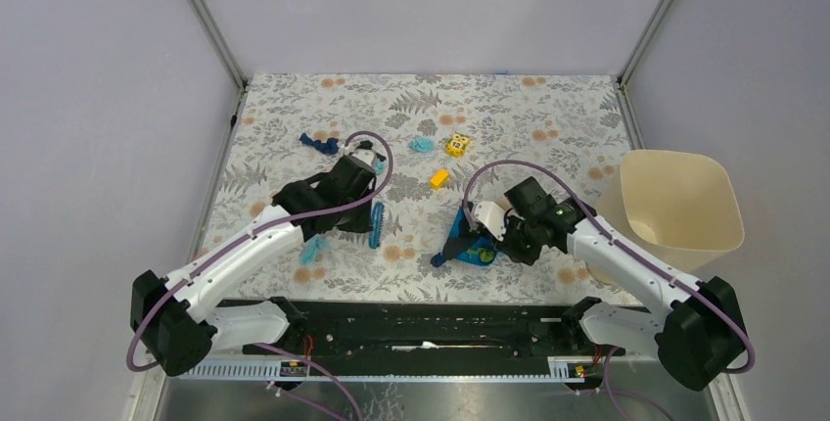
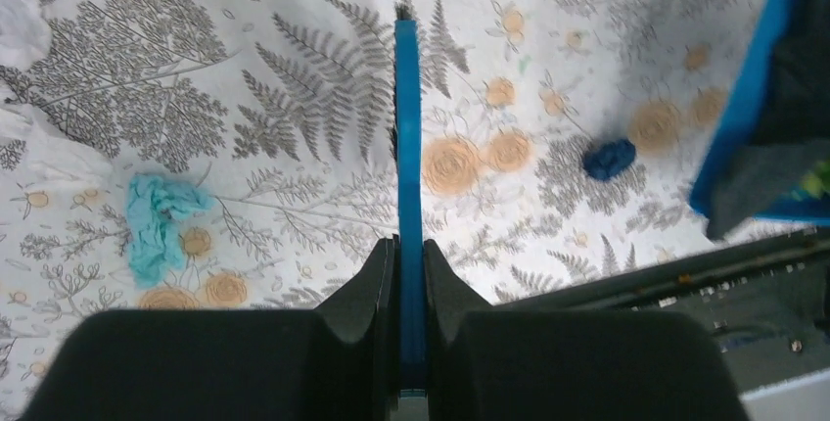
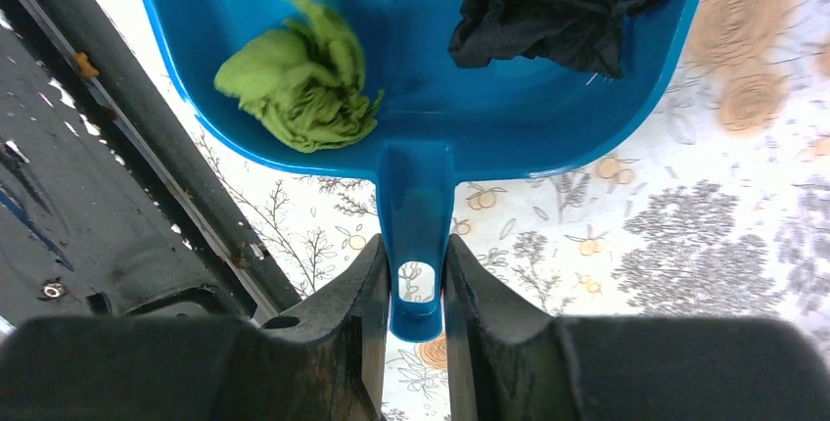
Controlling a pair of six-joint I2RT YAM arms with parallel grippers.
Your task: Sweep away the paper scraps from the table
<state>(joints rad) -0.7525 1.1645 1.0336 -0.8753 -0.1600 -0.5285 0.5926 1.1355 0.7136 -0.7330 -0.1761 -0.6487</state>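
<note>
Paper scraps (image 3: 294, 83) fill dustpan (image 3: 431, 142), plainest from right wrist.

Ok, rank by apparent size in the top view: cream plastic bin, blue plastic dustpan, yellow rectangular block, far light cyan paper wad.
1. cream plastic bin
2. blue plastic dustpan
3. yellow rectangular block and far light cyan paper wad: too alike to rank

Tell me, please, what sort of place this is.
Probably a robot lab test cell, not a home: plain grey walls on metal framing enclose the floral-cloth table, and the left arm and right arm mount on a black rail.
</note>
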